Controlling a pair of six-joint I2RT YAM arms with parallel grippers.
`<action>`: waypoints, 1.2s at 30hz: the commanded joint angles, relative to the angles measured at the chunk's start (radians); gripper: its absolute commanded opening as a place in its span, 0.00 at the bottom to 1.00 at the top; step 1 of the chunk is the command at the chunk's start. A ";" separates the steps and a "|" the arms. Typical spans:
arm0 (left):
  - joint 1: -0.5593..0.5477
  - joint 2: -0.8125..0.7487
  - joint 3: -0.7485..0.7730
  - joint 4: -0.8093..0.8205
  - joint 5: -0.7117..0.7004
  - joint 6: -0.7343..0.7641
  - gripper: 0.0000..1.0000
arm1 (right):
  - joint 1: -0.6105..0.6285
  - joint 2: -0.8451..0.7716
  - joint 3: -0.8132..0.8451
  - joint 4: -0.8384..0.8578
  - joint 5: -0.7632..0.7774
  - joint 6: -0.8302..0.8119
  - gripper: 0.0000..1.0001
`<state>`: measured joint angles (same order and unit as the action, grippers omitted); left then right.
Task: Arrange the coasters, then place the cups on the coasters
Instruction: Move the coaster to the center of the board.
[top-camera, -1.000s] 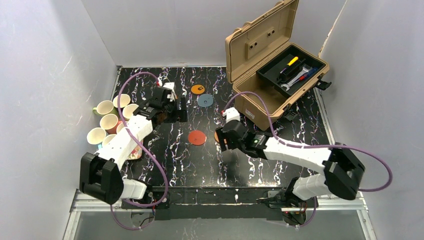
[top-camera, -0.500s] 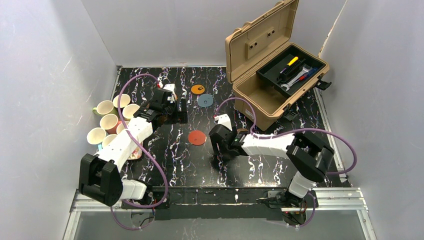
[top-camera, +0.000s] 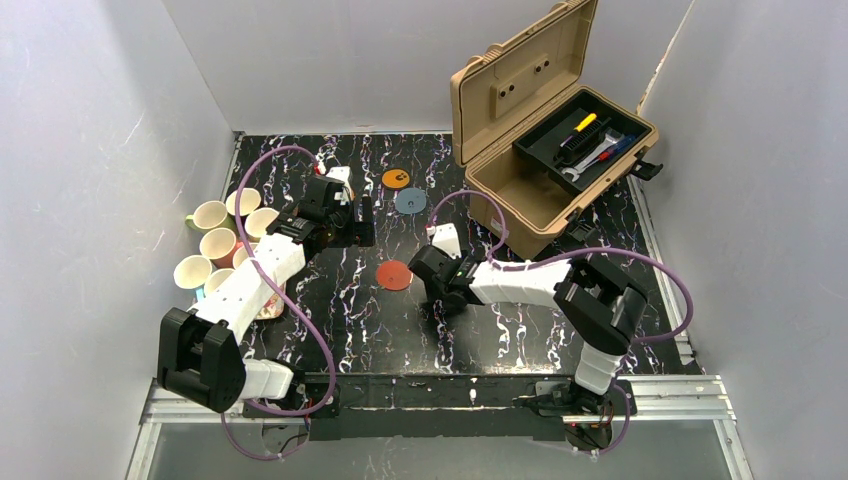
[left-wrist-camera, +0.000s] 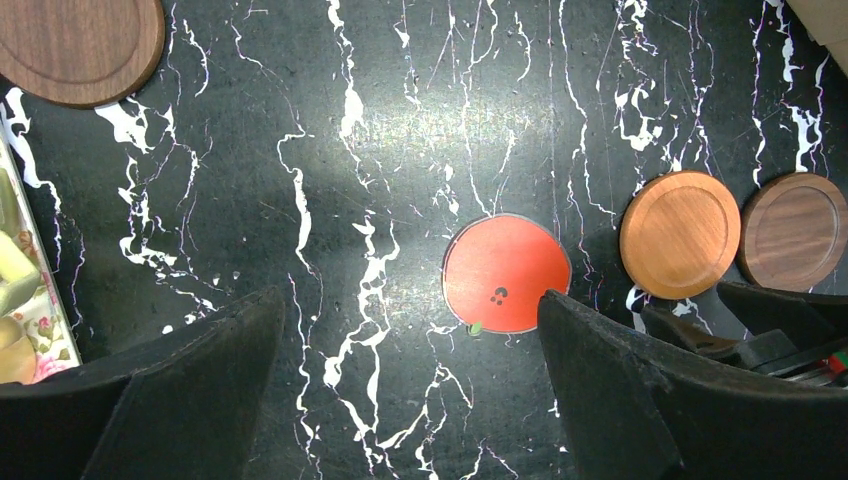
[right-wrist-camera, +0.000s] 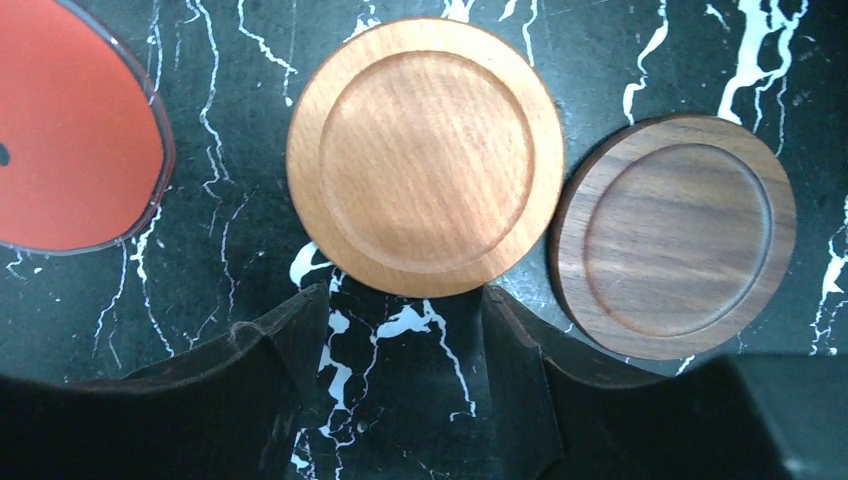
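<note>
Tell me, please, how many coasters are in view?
6: orange coaster and grey-blue coaster far centre; red coaster mid-table; orange-brown coaster and dark brown coaster right of it; second dark brown coaster near the floral tray. More may be hidden.

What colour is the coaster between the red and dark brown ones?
Orange-brown wood; the coaster shows best in the right wrist view.
</note>
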<state>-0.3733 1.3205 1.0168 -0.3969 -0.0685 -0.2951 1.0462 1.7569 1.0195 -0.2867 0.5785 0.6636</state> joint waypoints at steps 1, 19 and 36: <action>-0.003 -0.031 0.036 -0.015 -0.017 0.017 0.96 | -0.020 0.021 0.032 -0.048 0.066 0.017 0.65; -0.003 -0.023 0.035 -0.011 -0.029 0.027 0.97 | -0.070 0.051 0.077 -0.049 0.103 -0.031 0.63; -0.003 -0.018 0.039 -0.013 -0.017 0.029 0.97 | -0.112 0.088 0.108 -0.061 0.149 -0.052 0.63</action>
<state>-0.3733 1.3205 1.0168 -0.3969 -0.0792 -0.2794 0.9455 1.8282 1.1007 -0.3210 0.6838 0.6178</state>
